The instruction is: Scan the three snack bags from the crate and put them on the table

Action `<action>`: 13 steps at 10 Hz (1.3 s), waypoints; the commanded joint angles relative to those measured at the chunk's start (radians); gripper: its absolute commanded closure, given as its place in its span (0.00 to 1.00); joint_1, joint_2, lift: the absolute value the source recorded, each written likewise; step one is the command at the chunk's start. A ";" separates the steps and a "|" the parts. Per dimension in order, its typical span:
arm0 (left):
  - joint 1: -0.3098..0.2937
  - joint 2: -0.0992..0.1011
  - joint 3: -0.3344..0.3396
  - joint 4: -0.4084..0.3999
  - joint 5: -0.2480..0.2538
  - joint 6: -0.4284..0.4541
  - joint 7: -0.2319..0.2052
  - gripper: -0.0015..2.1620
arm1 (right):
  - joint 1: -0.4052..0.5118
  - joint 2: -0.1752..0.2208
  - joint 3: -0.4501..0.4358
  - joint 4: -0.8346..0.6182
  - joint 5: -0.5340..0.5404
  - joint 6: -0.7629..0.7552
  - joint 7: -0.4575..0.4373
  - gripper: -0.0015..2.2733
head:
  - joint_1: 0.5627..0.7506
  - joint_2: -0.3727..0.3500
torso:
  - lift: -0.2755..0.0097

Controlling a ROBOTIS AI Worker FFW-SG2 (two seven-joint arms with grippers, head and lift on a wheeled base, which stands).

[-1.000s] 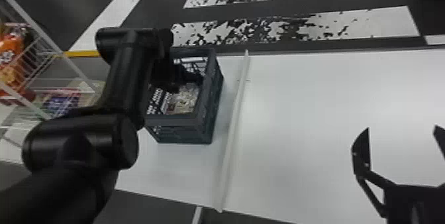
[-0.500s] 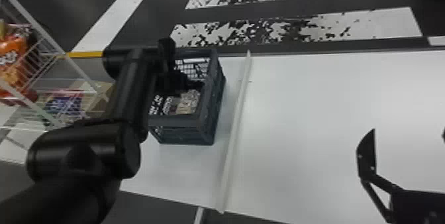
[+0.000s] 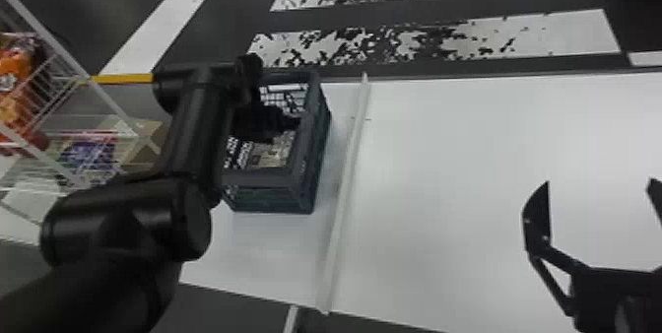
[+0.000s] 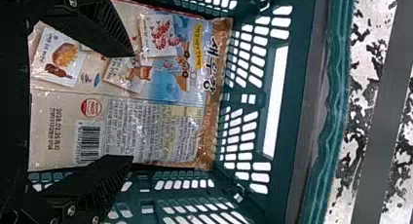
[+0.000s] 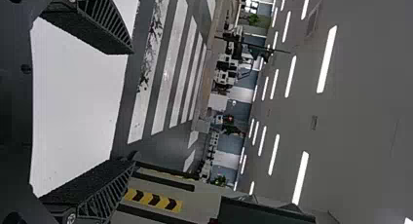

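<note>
In the head view my left gripper [image 3: 290,122] is down inside the dark crate [image 3: 268,179], above a snack bag [image 3: 276,152]. The left wrist view has the left gripper [image 4: 132,106] open, its two fingers apart over the bag [image 4: 136,131], which lies with its printed back and barcode facing the camera. The crate [image 4: 292,102] surrounds it with slotted walls. Whether more bags lie beneath is hidden. My right gripper [image 3: 598,184] stands open over the right part of the table; in the right wrist view the right gripper [image 5: 132,104] holds nothing.
The white table [image 3: 482,169] stretches right of the crate. A pale raised strip [image 3: 345,194] crosses it beside the crate. A wire rack [image 3: 74,76] with an orange bag [image 3: 17,81] and other packages stands at the left.
My left arm has shifted slightly right and toward the robot, its gripper staying in the crate. The right gripper has stayed in place.
</note>
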 commanded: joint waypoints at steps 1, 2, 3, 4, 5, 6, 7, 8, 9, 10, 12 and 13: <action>0.004 0.011 -0.001 0.021 -0.012 0.002 -0.011 0.10 | -0.007 -0.005 0.006 0.002 -0.007 -0.003 0.000 0.03 | 0.70 0.92 | 0.64; 0.012 0.015 -0.001 0.034 -0.032 0.005 -0.022 0.14 | -0.009 -0.005 0.012 -0.001 -0.007 -0.006 -0.002 0.03 | 0.70 0.93 | 0.64; 0.022 0.018 -0.001 0.046 -0.051 0.005 -0.023 0.34 | -0.010 -0.007 0.023 -0.001 -0.002 -0.009 -0.006 0.03 | 0.70 0.95 | 0.64; 0.035 0.020 -0.002 0.041 -0.058 -0.001 0.004 0.76 | -0.016 -0.007 0.026 0.004 -0.004 -0.009 -0.008 0.03 | 0.70 0.96 | 0.64; 0.044 0.017 -0.024 0.014 -0.058 -0.010 0.032 0.99 | -0.032 -0.005 0.031 0.013 -0.006 0.003 -0.008 0.03 | 0.70 0.98 | 0.64; 0.064 0.018 -0.024 -0.049 -0.051 0.005 0.027 0.99 | -0.032 -0.005 0.032 0.011 -0.006 0.006 -0.008 0.03 | 0.70 1.00 | 0.64; 0.085 0.020 -0.025 -0.109 -0.052 0.030 0.014 0.99 | -0.025 -0.002 0.031 0.008 -0.001 0.009 -0.008 0.03 | 0.70 1.00 | 0.64; 0.125 0.017 -0.024 -0.186 -0.046 0.079 0.008 0.99 | -0.018 0.000 0.028 0.005 0.005 0.009 -0.009 0.03 | 0.70 1.00 | 0.64; 0.168 0.009 -0.022 -0.272 -0.038 0.125 0.004 0.99 | -0.012 0.001 0.029 -0.001 0.013 0.009 -0.018 0.03 | 0.70 0.99 | 0.64; 0.207 -0.002 -0.022 -0.364 -0.029 0.171 0.004 0.99 | -0.007 0.003 0.031 -0.010 0.016 0.015 -0.020 0.03 | 0.70 0.99 | 0.64; 0.283 -0.025 -0.022 -0.542 -0.020 0.232 0.004 0.99 | 0.008 0.001 0.028 -0.024 0.027 0.015 -0.025 0.03 | 0.70 0.96 | 0.64; 0.309 -0.028 -0.024 -0.603 -0.018 0.232 0.011 0.99 | 0.018 0.000 0.025 -0.032 0.033 0.015 -0.026 0.03 | 0.70 0.96 | 0.64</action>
